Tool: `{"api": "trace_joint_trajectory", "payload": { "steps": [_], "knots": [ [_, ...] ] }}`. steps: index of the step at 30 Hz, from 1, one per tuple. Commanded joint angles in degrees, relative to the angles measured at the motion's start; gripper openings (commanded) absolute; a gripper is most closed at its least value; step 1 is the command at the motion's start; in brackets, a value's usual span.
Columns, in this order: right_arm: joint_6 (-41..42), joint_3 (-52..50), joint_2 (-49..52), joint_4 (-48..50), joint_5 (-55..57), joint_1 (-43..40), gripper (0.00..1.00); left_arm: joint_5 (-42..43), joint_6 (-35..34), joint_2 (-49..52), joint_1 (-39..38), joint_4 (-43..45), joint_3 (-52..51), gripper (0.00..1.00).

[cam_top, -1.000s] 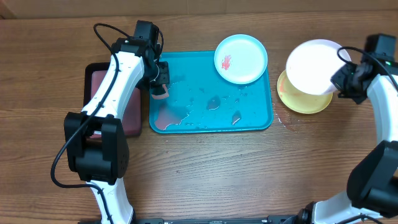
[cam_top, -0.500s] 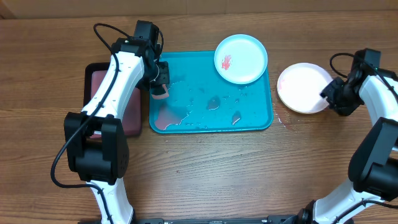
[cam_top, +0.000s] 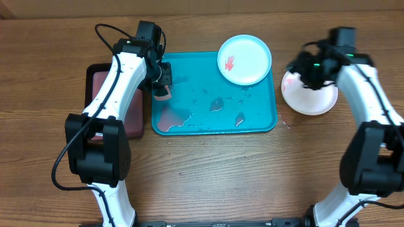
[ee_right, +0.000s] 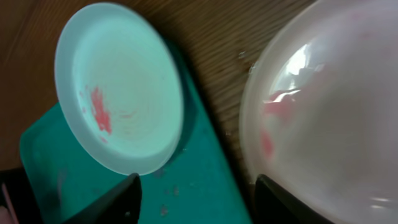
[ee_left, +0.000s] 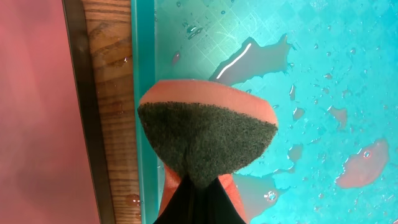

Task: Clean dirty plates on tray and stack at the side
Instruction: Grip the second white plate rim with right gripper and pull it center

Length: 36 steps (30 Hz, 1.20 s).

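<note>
The teal tray [cam_top: 189, 69] lies mid-table, wet with pinkish puddles. A light blue plate [cam_top: 244, 60] with a red smear rests on its far right corner. A white plate [cam_top: 314, 101] sits on a yellow plate to the right of the tray. My right gripper [cam_top: 300, 72] hovers open between the two plates, holding nothing. In the right wrist view the light blue plate [ee_right: 118, 87] is at the left, the white plate [ee_right: 323, 112] at the right, with faint pink streaks. My left gripper [cam_top: 163, 87] is shut on an orange sponge [ee_left: 208, 134] with a dark scouring face, over the tray's left rim [ee_left: 143, 74].
A smaller black-rimmed tray [cam_top: 95, 94] with a pinkish inside lies left of the teal tray, under my left arm. Water drops dot the wood [cam_top: 287, 124] near the white plate. Bare wooden table runs along the front.
My right gripper has let go of the white plate, which now lies flat at the right. It has opened and swung up and left toward the light blue plate. The left arm is still.
</note>
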Motion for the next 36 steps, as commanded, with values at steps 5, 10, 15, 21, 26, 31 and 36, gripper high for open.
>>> {"api": "trace_joint_trajectory", "payload": {
  "steps": [5, 10, 15, 21, 26, 31, 36],
  "knots": [
    [15.8, 1.1, 5.6, 3.4, 12.6, 10.7, 0.48, -0.6, -1.0, 0.4, -0.1, -0.2, 0.7, 0.04],
    [19.7, 1.1, 8.6, 4.3, 16.6, 12.9, 0.34, -0.6, -1.0, 0.4, -0.1, -0.2, 0.7, 0.04],
    [19.5, 1.1, 12.2, 7.0, 16.5, 14.2, 0.32, -0.6, -1.0, 0.4, -0.1, -0.2, 0.7, 0.04],
    [16.9, 1.1, 12.7, 9.3, 16.4, 15.6, 0.25, -0.6, -1.0, 0.4, -0.1, -0.2, 0.7, 0.04],
    [16.9, 1.1, 12.8, 7.0, 13.7, 16.0, 0.04, -0.6, -1.0, 0.4, -0.1, -0.2, 0.7, 0.04],
    [14.1, 1.2, 12.8, -0.5, 4.9, 17.5, 0.04, -0.6, -1.0, 0.4, -0.1, -0.2, 0.7, 0.04],
    [7.2, 1.4, 12.7, -7.5, 2.4, 20.5, 0.06, -0.6, -1.0, 0.4, -0.1, -0.2, 0.7, 0.04]
  ]
}}
